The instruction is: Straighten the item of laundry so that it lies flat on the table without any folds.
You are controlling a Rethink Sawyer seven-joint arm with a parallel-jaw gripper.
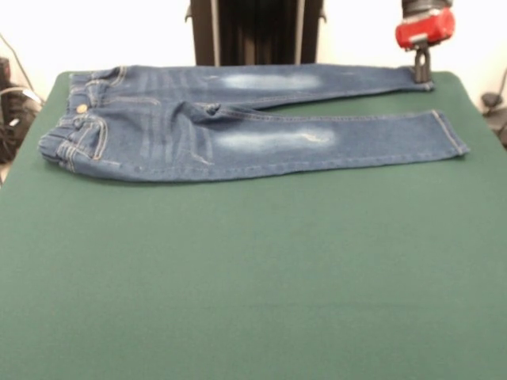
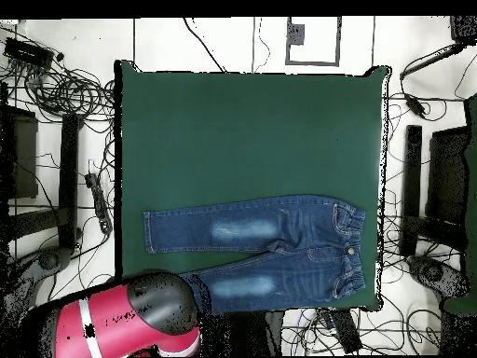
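Surroundings: loads of cables [image 2: 56, 84] snaking over the floor on both sides of the counter [image 1: 253, 277], plus dark stands and boxes along the edges in the overhead view. A dark upright column [image 1: 255, 32] sits right behind the counter's far edge in the front view.

In the way: nothing lying on the green top apart from the jeans [image 1: 238, 131]. In the overhead view the red and black arm [image 2: 126, 317] covers the cuff of one leg, so that end is hidden there.

Pincer: the pincer [image 1: 422, 73] comes down at the hem of the far leg and looks like it's touching the cuff. Honestly can't tell how far apart the tips are, they read as one dark stub.

Jeans: spread along the far side of the counter, waistband toward the left in the front view, both legs stretched out to the right, slightly apart at the hems. Pale faded patches on both thighs. Some bunching near the crotch and waistband.
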